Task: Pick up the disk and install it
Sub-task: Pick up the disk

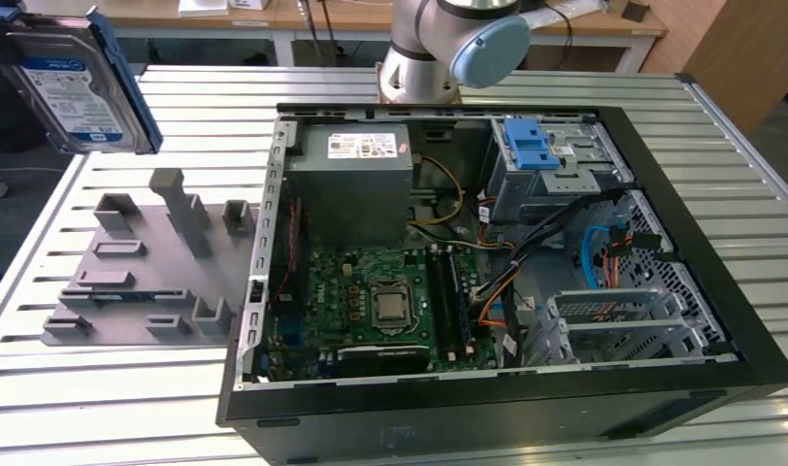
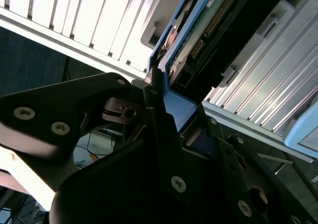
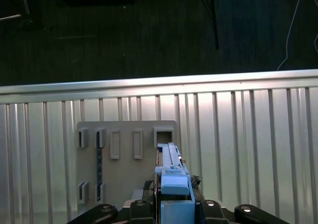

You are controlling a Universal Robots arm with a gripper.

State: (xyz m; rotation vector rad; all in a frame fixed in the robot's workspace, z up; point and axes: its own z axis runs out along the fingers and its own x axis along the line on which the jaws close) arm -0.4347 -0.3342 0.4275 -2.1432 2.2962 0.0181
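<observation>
Silver rectangular hard-drive disk (image 1: 77,85), blue plastic carrier: pinched edge-on by the black end effector (image 3: 175,208), raised off the slatted metal counter (image 3: 248,134). Grey slotted fixture plate (image 3: 126,154): beneath the end effector, on the counter.

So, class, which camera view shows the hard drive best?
The exterior view: the hard drive shows its labelled face and blue carrier edge. The second wrist view catches its circuit-board side close up, gripped by the end effector. The first wrist view sees it edge-on.
</observation>
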